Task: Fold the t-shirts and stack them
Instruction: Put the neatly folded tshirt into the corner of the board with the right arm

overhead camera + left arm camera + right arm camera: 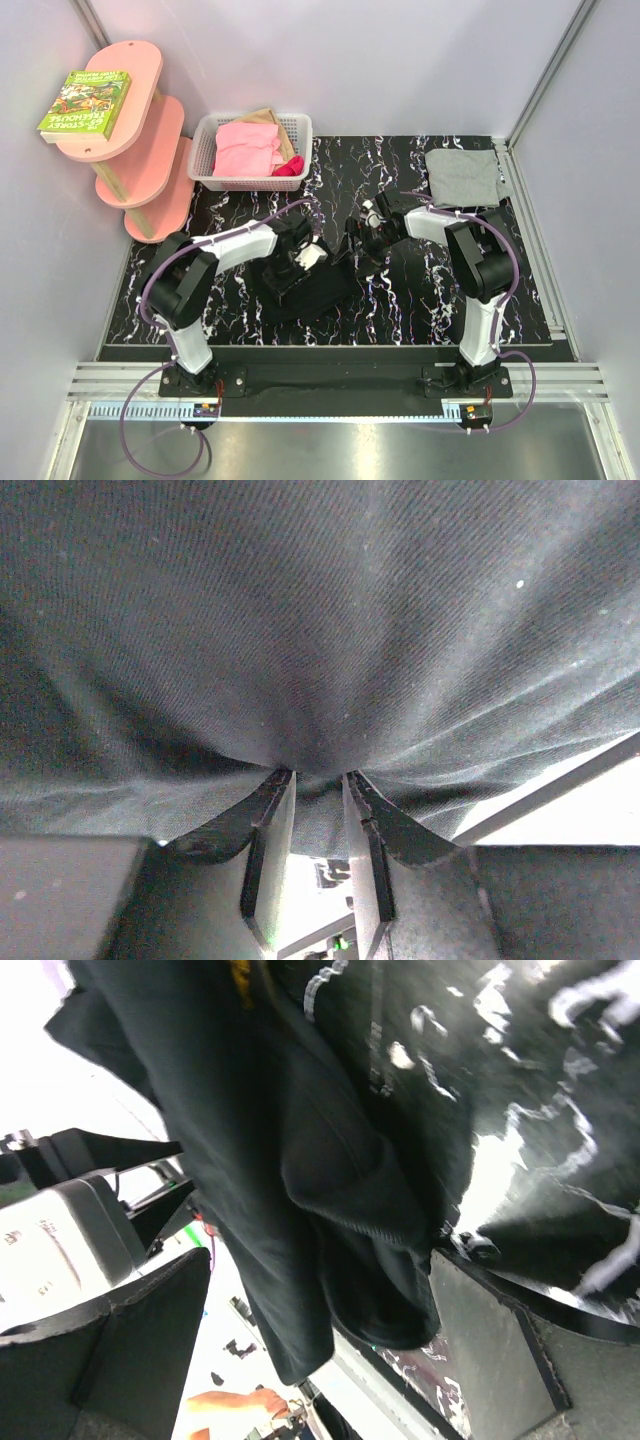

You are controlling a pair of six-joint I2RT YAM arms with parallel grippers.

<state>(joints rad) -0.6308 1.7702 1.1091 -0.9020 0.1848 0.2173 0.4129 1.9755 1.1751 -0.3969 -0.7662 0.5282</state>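
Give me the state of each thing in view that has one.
black t-shirt: unfolded, bunched up mid-table.
grey t-shirt: folded, lying flat at the far right corner.
left gripper: shut on a gather of the black t-shirt.
right gripper: open wide around loose black cloth, not gripping.
basket: holding pink cloth.
book: closed, flat on the pink shelf.

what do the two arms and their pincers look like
The left arm and right arm have black joints and white shell links, with thin purple cables looping from their bases. The left pincer and right pincer each have two flat, angular black fingers.
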